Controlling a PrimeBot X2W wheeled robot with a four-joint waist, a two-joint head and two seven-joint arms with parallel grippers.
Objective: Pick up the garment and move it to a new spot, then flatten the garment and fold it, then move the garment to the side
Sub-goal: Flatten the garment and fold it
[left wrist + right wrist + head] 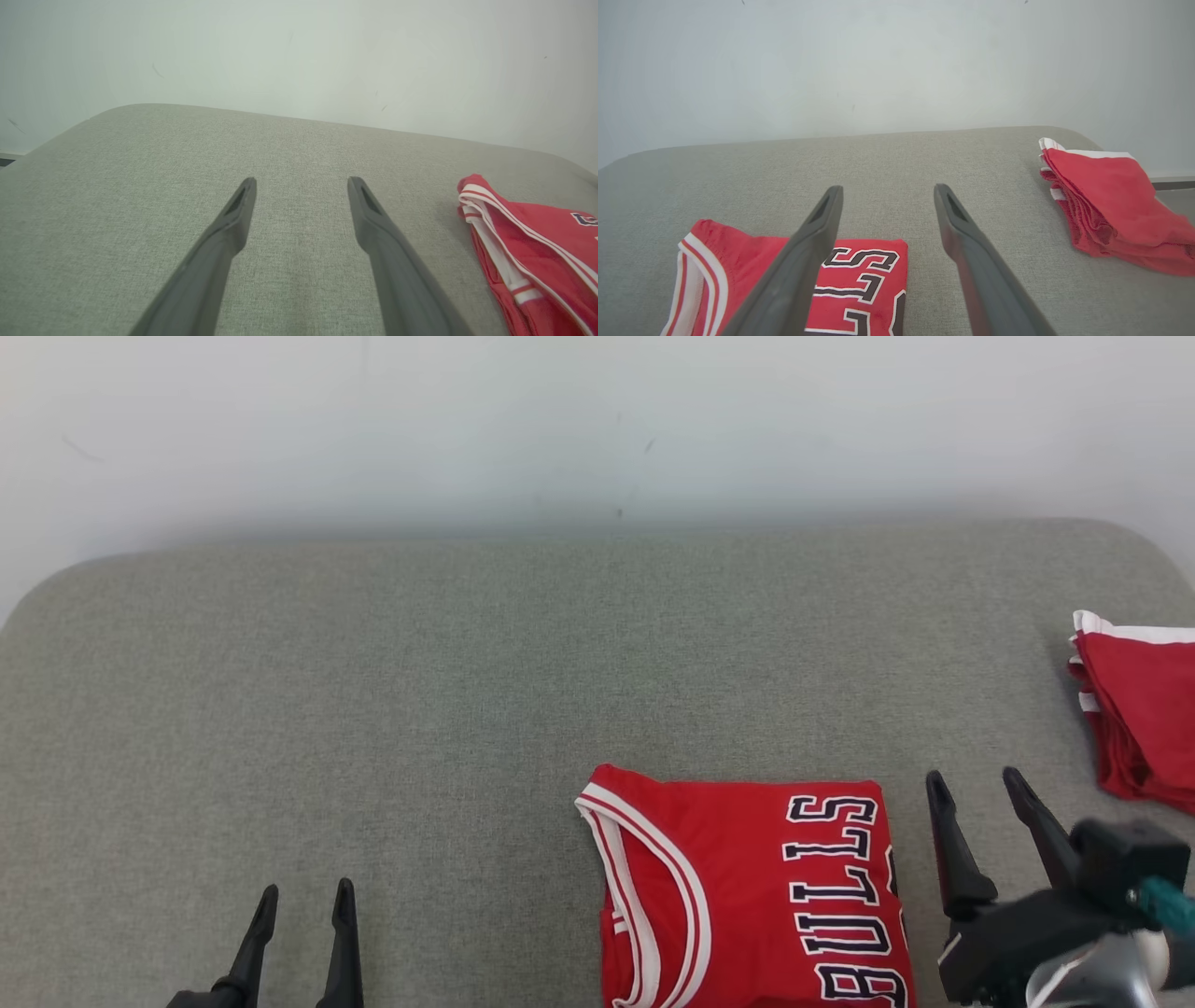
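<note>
The garment (747, 887) is a red jersey with white trim and dark "BULLS" lettering, lying folded flat near the front edge of the grey surface; it also shows as the jersey (537, 252) and the jersey (859, 284). My right gripper (976, 786) hovers open just beyond the jersey's right edge, nothing between its fingers; the right gripper (886, 189) looks over the jersey's far right corner. My left gripper (305, 894) stands open at the lower left, well apart from the jersey; the left gripper (301, 182) faces bare fabric.
A stack of folded red garments (1139, 709) with white trim lies at the right edge of the grey padded surface (373, 709), also seen as the stack (1111, 205). A pale wall (560, 420) rises behind the surface's rounded far edge.
</note>
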